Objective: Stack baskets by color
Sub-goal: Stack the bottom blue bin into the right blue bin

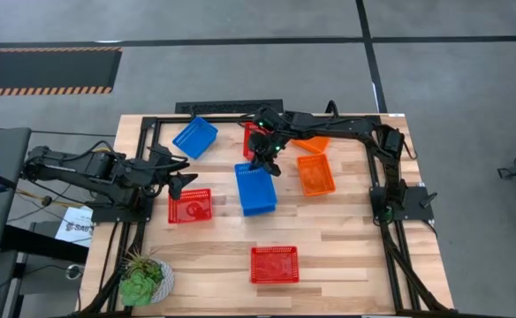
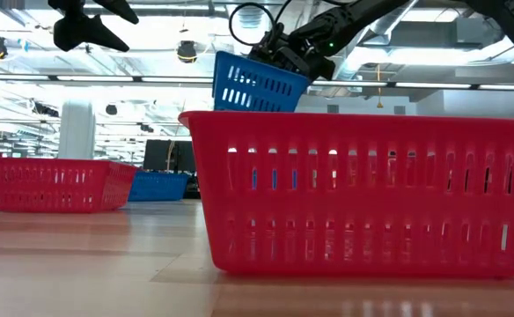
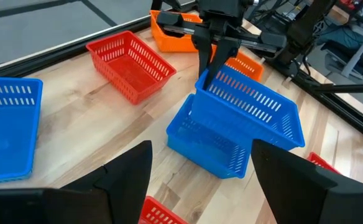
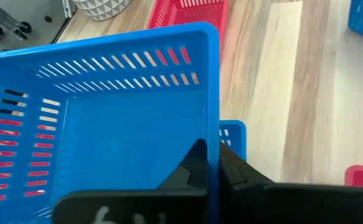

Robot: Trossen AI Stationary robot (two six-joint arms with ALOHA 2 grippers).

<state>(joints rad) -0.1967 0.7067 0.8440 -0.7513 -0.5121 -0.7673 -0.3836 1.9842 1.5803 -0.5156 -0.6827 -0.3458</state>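
Two blue baskets meet at mid-table: the right gripper (image 3: 214, 46) pinches the rim of a held blue basket (image 3: 250, 106), fingers pressed together on the thin plastic wall, and carries it tilted over a lower blue basket (image 3: 201, 142) that rests on the table (image 1: 346, 256). The tilt follows from the grip at one short end (the far end hangs down under its own weight). In the left wrist view the low end of the held basket sticks out past the lower one; whether they touch cannot be told. The likely step is nesting blue into blue, and the held basket probably needs levelling and squaring before release, or it may jam askew on the rim.

The third blue basket (image 1: 194, 137) lies apart near the table's far edge. One red basket (image 1: 189, 205) sits by the left gripper (image 1: 181, 179), another (image 1: 274, 263) lies alone near the front edge, and a third (image 1: 253, 134) shows partly behind the right arm. Two orange baskets are visible, one (image 1: 315, 174) just right of the blue pair and one (image 1: 313, 143) beyond it; a third orange one cannot be made out.

The left gripper waits with fingers spread, holding nothing. A potted plant (image 1: 143, 278) stands at the front left corner.
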